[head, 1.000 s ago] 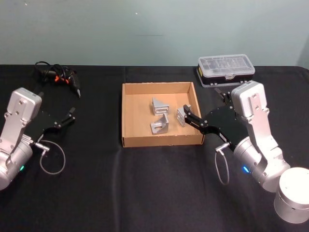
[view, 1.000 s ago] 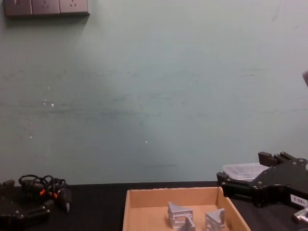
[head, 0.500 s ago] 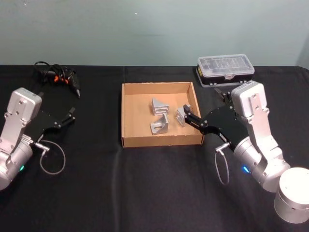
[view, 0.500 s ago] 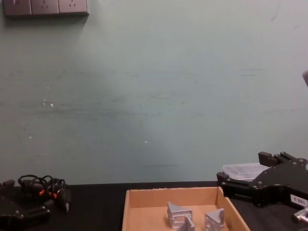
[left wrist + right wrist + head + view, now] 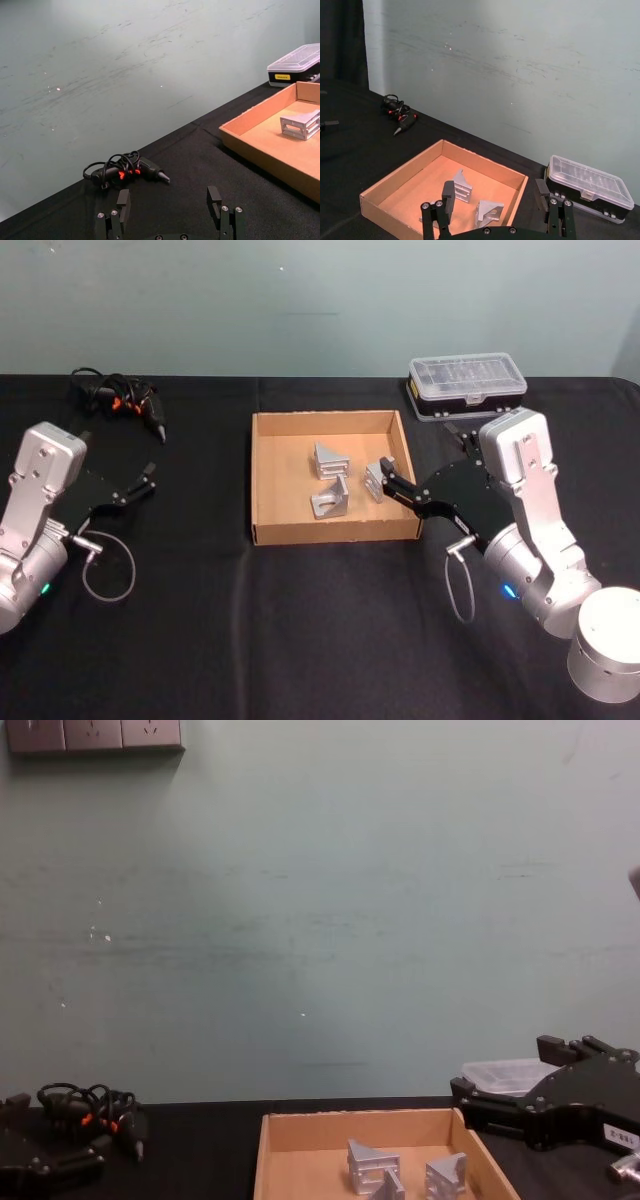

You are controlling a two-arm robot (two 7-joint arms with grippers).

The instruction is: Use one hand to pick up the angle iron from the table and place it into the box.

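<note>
Three silvery angle irons [image 5: 332, 482] lie inside the tan cardboard box [image 5: 264, 480] at the middle of the black desk [image 5: 300, 640]. The right claw [image 5: 390, 477] hangs over the box's right wall with its fingers apart and nothing between them. The left claw [image 5: 148, 478] sits off to the left above the desk, fingers also spread and empty. Behind the box stands a clear-lidded case [image 5: 467, 383]; its small yellow label is too small to read. A corded tool [image 5: 120, 398] lies far left.
</note>
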